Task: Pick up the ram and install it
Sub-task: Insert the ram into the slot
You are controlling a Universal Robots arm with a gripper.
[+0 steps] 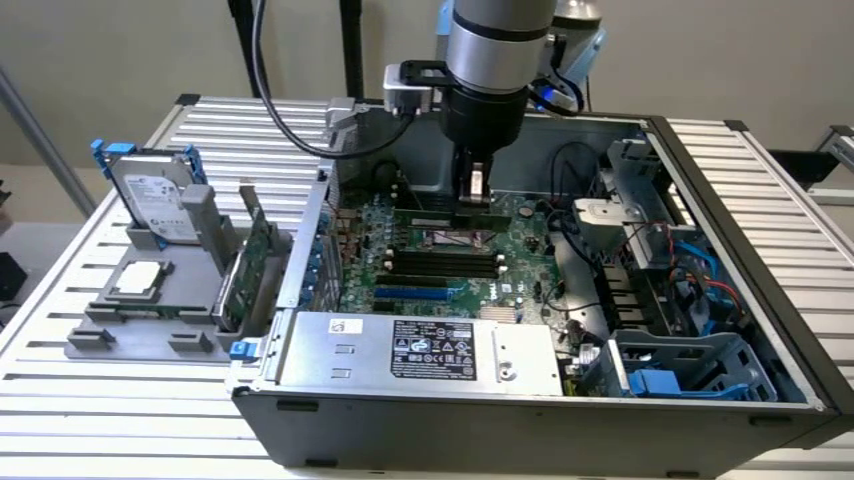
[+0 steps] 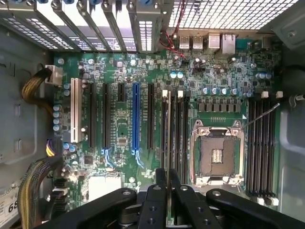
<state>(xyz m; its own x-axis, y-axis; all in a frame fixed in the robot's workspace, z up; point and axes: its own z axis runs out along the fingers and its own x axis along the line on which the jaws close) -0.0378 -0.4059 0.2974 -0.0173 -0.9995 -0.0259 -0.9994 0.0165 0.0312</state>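
Inside the open computer case (image 1: 534, 430), in the exterior view, the arm (image 1: 497, 50) stands almost vertical, its wrist pointing straight down over the motherboard (image 1: 514, 285). The jaws are pinching the ram (image 1: 447, 214) by its upper edge. The green stick hangs level and on edge, over the memory slots on the near side of the CPU socket (image 1: 447, 240) as this view sees it and still well above the board. Well apart from the CPU socket, outside the case toward the exterior view's left, a grey rack (image 1: 134, 335) on the slatted worktop (image 1: 80, 400) carries a hard drive (image 1: 150, 195) and an expansion card (image 1: 254, 255).

In the wrist view, the camera looks straight down at the board. The ram (image 2: 168, 133) appears edge-on as a thin pale strip held between the black jaws. It is lined up along the memory slots (image 2: 180, 138) just beside the CPU socket (image 2: 217, 152), on the side of the socket that faces the blue expansion slot (image 2: 136, 119).
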